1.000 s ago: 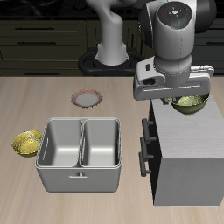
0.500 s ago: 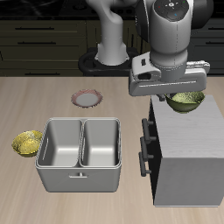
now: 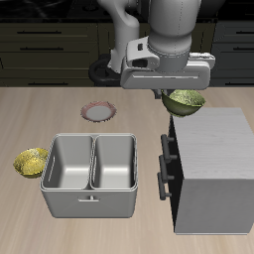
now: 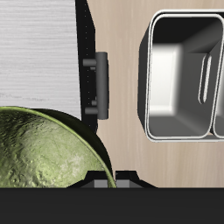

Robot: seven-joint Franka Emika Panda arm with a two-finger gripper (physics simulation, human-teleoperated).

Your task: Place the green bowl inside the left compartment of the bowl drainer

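The green bowl [image 3: 187,101] hangs in the air over the back corner of the grey cabinet [image 3: 213,164], held at its rim by my gripper [image 3: 176,96], which is shut on it. The wrist view shows the bowl's mottled inside [image 4: 44,153] close up, tilted slightly. The bowl drainer [image 3: 92,187] stands on the table nearer the front edge, beside the cabinet. Both of its wells [image 4: 179,79] are empty. The fingertips are in plain sight at the bowl's rim in the wrist view.
The tall grey cabinet [image 4: 39,52] with black handles [image 4: 101,83] stands right beside the drainer. A smaller yellow bowl [image 3: 31,160] sits on the drainer's other side. A small pinkish plate [image 3: 97,111] lies farther back on the table.
The gripper has carried the green bowl from over the cabinet top up and sideways, out to the cabinet's corner on the drainer's side.
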